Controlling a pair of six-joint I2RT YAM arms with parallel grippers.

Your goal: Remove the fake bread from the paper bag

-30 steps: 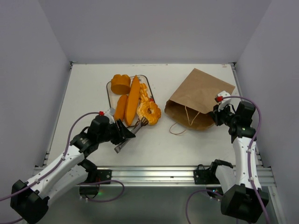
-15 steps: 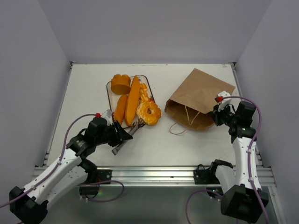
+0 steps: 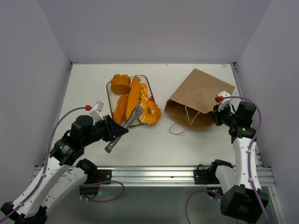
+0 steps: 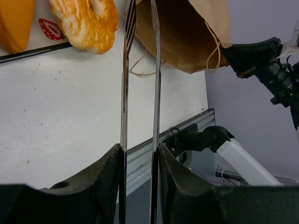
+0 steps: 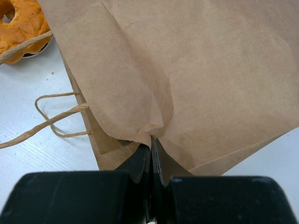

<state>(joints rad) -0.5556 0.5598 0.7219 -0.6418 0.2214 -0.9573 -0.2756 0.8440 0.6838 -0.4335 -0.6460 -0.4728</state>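
I'm reading the paper bag (image 3: 201, 93) as plain kraft brown with no print, and its twisted handles (image 3: 188, 114) are a paler tan. The fake bread (image 3: 132, 98) shines a glossy orange-golden, and the ring-shaped piece (image 4: 84, 21) is mottled with cream patches. The tray (image 4: 46, 38) is white with a red strawberry print and a dark rim. The tongs (image 3: 125, 127) look silver, the left fingers (image 4: 100, 186) black, the surface (image 3: 88, 88) white.
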